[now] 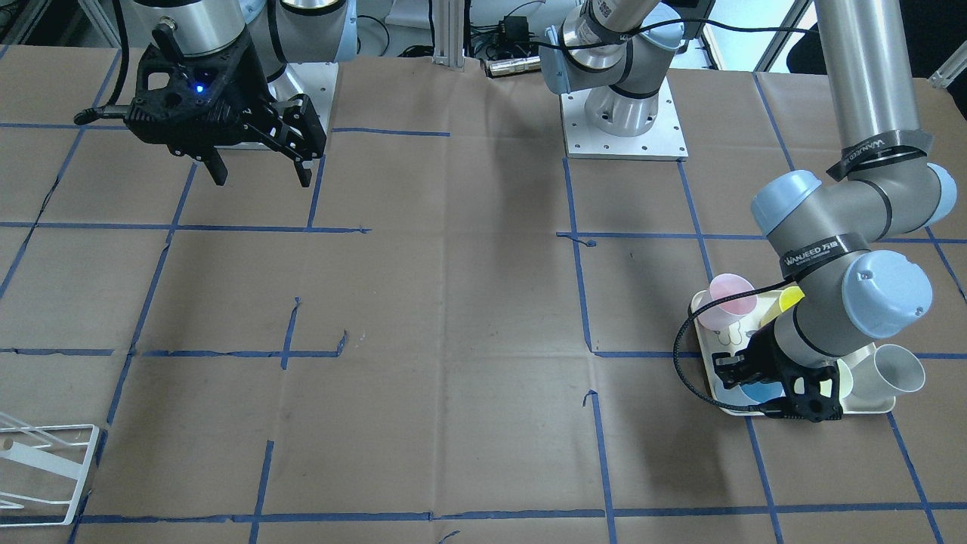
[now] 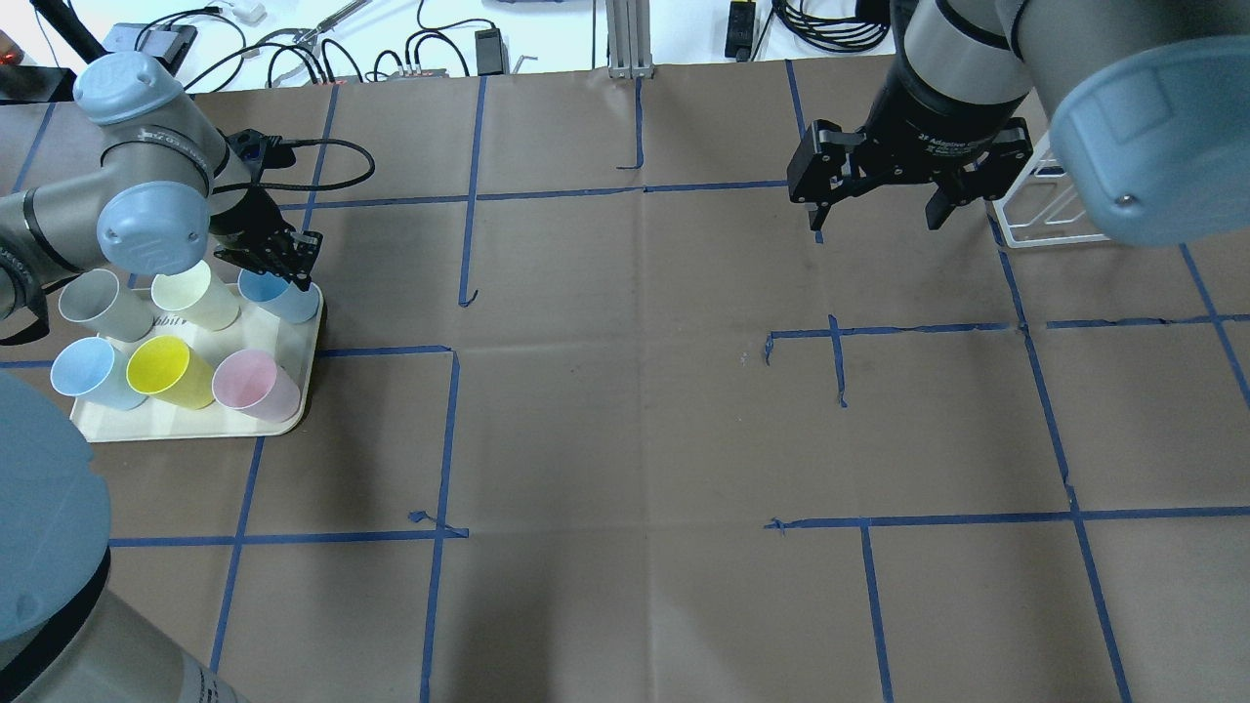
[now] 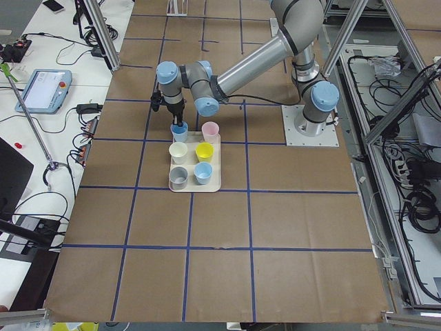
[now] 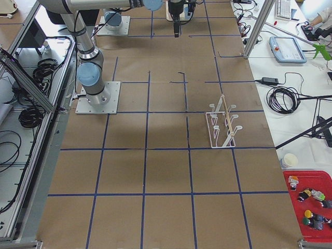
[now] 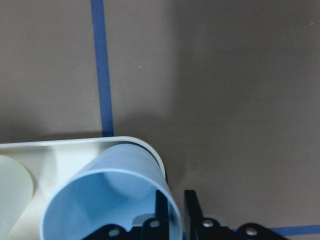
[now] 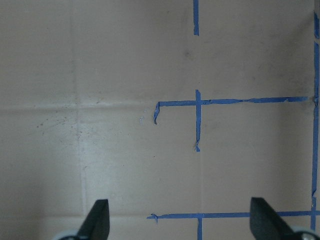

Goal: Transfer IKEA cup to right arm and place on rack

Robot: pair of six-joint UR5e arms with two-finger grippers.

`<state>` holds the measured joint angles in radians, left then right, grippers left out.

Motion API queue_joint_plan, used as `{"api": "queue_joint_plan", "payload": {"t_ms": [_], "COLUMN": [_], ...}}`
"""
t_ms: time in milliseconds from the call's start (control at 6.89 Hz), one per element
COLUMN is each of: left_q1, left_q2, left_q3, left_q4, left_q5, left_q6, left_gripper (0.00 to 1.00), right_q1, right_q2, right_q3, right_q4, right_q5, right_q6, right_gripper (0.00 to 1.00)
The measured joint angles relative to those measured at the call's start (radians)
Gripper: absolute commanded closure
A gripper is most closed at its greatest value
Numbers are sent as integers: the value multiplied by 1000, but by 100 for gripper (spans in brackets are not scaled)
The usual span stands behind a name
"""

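table [image 2: 625,439]: brown paper, blue tape [image 2: 977,516] grid | bench [image 2: 566,34]: white, cables [image 2: 830,34]

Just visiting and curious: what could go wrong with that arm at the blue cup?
The left gripper straddles only the thin wall of the blue cup, so it might slip or swing when lifted. The cream cup sits close beside it and could get nudged. The right gripper hangs far off, a long carry.
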<state>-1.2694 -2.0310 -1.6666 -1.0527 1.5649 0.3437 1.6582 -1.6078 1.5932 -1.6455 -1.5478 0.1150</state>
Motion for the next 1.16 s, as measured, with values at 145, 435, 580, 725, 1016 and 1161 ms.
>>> {"api": "queue_joint_plan", "payload": {"t_ms": [145,435,580,725,1016,1161], "left_q1": [0,-1,-2,-2,-2,-2], "left_q2": [5,32,47,58,75,93], "left_q3": [8,23,35,57,125,160], "left_q4": [-6,-33,-58,-91,-185,-241], "left_q5": [1,4,4,4,4,8], "left_q6": [7,21,23,24,28,29], "left_gripper": [100,100,100,100,100,100], "right_q1": [0,0,0,0,0,0], "right_q2": [0,-1,-1,0,1,1], "right_q3": [0,1,0,0,1,1], "right_q4": [-2,-8,-10,-11,-11,-12], "right_q5": [0,0,0,1,0,0], "right_q6": [0,1,1,1,0,0], "right_gripper": [0,0,0,0,0,0]}}
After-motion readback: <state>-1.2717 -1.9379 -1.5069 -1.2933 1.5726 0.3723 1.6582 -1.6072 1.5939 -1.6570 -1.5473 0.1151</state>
